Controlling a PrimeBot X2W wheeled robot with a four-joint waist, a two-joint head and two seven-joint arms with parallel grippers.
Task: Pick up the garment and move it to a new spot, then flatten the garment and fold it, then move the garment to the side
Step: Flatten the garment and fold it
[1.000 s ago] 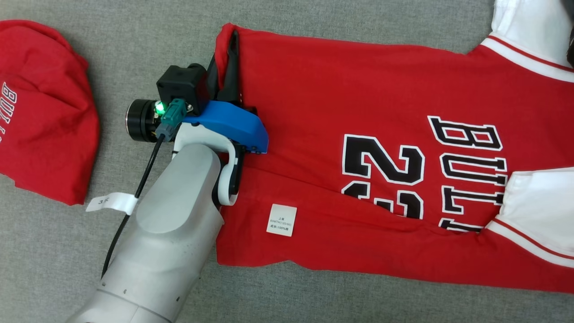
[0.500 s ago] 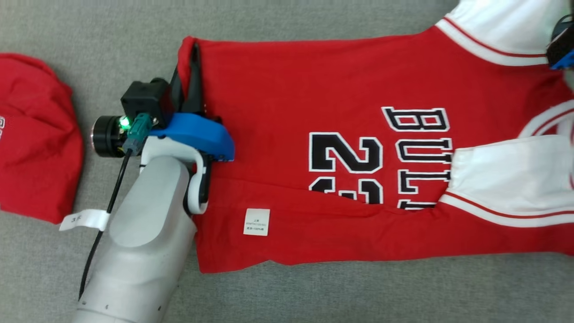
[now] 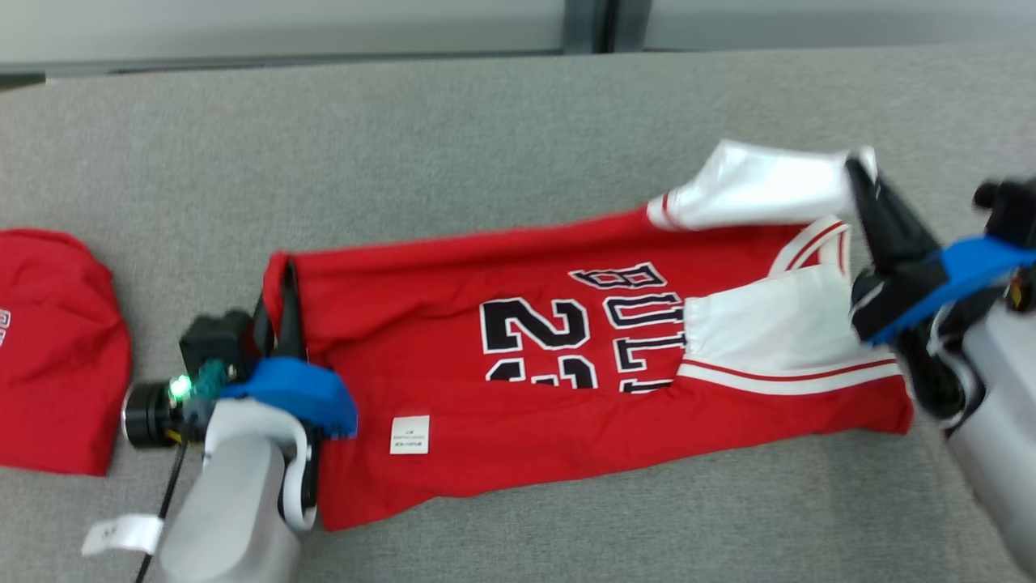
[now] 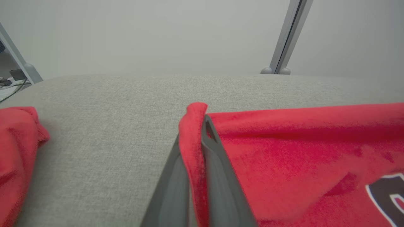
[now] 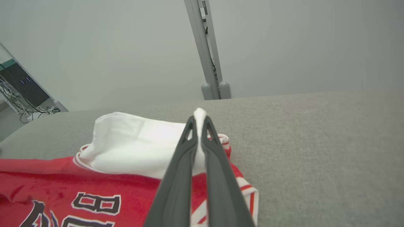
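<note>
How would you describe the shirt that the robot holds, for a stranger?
Two red shirts are on the grey table. Take the spread shirt in the middle, pinched by the left gripper and right gripper. Only it shows white sleeves; the bundled shirt lies apart at the left.

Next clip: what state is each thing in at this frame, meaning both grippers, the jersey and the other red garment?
left gripper: shut on the red jersey's hem corner.
right gripper: shut on the white sleeve's edge.
red jersey: spread on the grey surface, near edge folded over, numbers partly covered.
white sleeve: raised at its pinched edge.
second red garment: lying bunched, apart from both grippers.
</note>
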